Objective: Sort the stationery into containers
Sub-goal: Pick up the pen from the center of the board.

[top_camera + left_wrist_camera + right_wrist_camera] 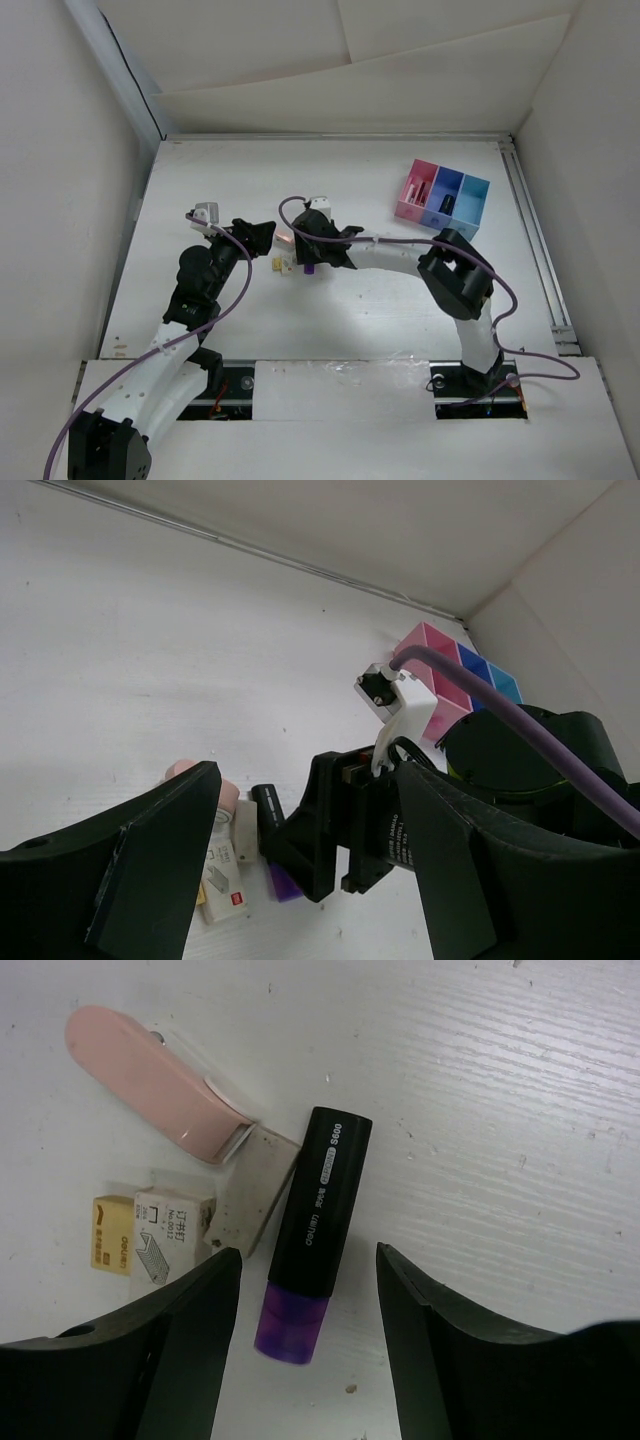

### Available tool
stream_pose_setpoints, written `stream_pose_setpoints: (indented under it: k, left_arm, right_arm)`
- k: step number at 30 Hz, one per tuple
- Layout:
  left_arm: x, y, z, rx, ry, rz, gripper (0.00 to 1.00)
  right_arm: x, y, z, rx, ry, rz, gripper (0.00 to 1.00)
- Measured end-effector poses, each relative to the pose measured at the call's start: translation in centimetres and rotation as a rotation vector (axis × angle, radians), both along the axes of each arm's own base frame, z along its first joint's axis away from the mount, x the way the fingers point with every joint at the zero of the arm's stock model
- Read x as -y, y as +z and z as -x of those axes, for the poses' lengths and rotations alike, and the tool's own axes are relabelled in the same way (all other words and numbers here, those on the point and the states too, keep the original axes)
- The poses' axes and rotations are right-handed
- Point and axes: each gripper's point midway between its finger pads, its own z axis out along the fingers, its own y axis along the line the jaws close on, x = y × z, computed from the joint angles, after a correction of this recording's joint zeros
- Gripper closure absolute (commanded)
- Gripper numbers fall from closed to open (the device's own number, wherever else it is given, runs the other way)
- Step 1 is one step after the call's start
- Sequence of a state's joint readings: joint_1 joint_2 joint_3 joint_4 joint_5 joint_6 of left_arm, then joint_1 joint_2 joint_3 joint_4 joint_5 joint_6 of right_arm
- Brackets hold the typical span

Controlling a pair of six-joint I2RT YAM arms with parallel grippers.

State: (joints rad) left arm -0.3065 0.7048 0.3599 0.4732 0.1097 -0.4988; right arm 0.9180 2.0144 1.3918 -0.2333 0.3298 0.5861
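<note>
A black marker with a purple cap lies on the white table, between the open fingers of my right gripper, which hovers over its purple end. Beside it lie a cream eraser block, a pink stapler and a small staple box with a yellow end. The same pile shows in the left wrist view, with the marker and the staple box. My left gripper is open and empty, just left of the pile. The tray of pink, dark blue and light blue bins stands at the far right with dark items inside.
The right arm's wrist fills the space between the left gripper's fingers. A purple cable loops off the right arm. White walls enclose the table on three sides.
</note>
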Motion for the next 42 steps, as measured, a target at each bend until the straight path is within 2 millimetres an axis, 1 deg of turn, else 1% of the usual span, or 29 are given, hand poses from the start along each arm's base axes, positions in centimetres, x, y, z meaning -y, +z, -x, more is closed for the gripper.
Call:
stream_pose_setpoints:
  k: [8, 10, 13, 14, 18, 20, 23, 27, 30, 31, 33, 35, 38, 39, 41, 42]
  left_arm:
    - [0.0, 0.0, 0.0, 0.0, -0.003, 0.0, 0.32]
    - [0.0, 0.0, 0.0, 0.0, -0.003, 0.0, 0.32]
    - [0.0, 0.0, 0.0, 0.0, -0.003, 0.0, 0.32]
    - [0.0, 0.0, 0.0, 0.0, -0.003, 0.0, 0.32]
    - [0.0, 0.0, 0.0, 0.0, -0.003, 0.0, 0.32]
    - [0.0, 0.0, 0.0, 0.0, -0.003, 0.0, 0.32]
    - [0.0, 0.0, 0.0, 0.0, -0.003, 0.0, 0.32]
    - [0.0, 0.0, 0.0, 0.0, -0.003, 0.0, 0.32]
    - [0.1, 0.0, 0.0, 0.0, -0.003, 0.0, 0.32]
    - [0.1, 0.0, 0.0, 0.0, -0.003, 0.0, 0.32]
    - [0.1, 0.0, 0.0, 0.0, -0.003, 0.0, 0.32]
    - [0.1, 0.0, 0.0, 0.0, -0.003, 0.0, 0.32]
    - [0.1, 0.0, 0.0, 0.0, -0.003, 0.0, 0.32]
    - [0.1, 0.0, 0.0, 0.0, -0.003, 0.0, 0.32]
    - [0.1, 0.0, 0.0, 0.0, -0.003, 0.0, 0.32]
    - [0.1, 0.0, 0.0, 0.0, -0.003, 0.0, 0.32]
  right_arm:
    - [-0.5, -1.2, -1.2, 0.011, -0.035, 0.02, 0.54]
    - [-0.6, -0.9, -1.4, 0.018, -0.039, 0.02, 0.58]
    - [-0.6, -1.0, -1.4, 0.024, -0.044, 0.026, 0.58]
    - [-0.6, -1.0, -1.4, 0.026, -0.045, 0.027, 0.6]
    - [-0.4, -1.0, -1.5, 0.036, -0.054, 0.037, 0.6]
    - [-0.3, -0.9, -1.6, 0.04, -0.06, 0.042, 0.57]
    - [0.1, -1.2, -1.6, 0.04, -0.066, 0.056, 0.55]
    - [0.7, -1.7, -1.3, 0.035, -0.072, 0.078, 0.45]
    - [0.8, -1.7, -1.4, 0.038, -0.074, 0.08, 0.44]
    - [0.8, -1.7, -1.4, 0.038, -0.074, 0.08, 0.6]
    - [0.8, -1.8, -1.4, 0.036, -0.075, 0.081, 0.74]
    - [0.8, -1.7, -1.4, 0.038, -0.081, 0.08, 0.86]
    - [1.3, -1.6, -1.8, 0.042, -0.098, 0.08, 0.87]
    - [1.8, -1.5, -1.9, 0.043, -0.105, 0.083, 0.87]
    - [3.4, -0.8, -2.2, 0.043, -0.129, 0.09, 0.87]
    - [4.4, 0.1, -2.7, 0.05, -0.152, 0.083, 0.87]
